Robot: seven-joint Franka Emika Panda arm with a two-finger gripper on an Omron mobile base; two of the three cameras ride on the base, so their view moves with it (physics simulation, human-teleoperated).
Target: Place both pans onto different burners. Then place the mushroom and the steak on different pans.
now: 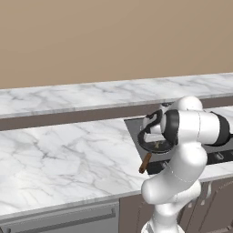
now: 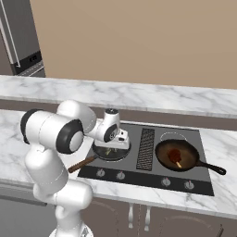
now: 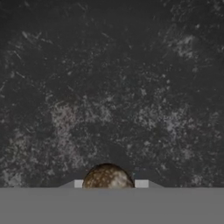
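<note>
The black pan (image 2: pixel 111 152) with a brown wooden handle (image 2: pixel 82 164) sits on the front left burner of the cooktop (image 2: pixel 134 133). My gripper (image 2: pixel 113 146) points down into it, shut on the small brown mushroom (image 3: pixel 107 176), just above the pan's speckled black floor (image 3: pixel 109 87). In the left base view the same pan (image 1: pixel 146 144) lies partly behind my arm, its handle (image 1: pixel 145 162) pointing toward the counter's front. The reddish-brown pan (image 2: pixel 178 156) rests on the front right burner with the dark red steak (image 2: pixel 174 155) inside. A back burner ring (image 2: pixel 172 137) stays bare.
A vent grille (image 2: pixel 146 149) splits the cooktop down the middle, and knobs (image 2: pixel 120 175) line its front strip. Marble counter (image 1: pixel 63 159) spreads to the left, with a raised marble ledge (image 1: pixel 91 93) behind. A fridge (image 2: pixel 18 37) stands at the far left.
</note>
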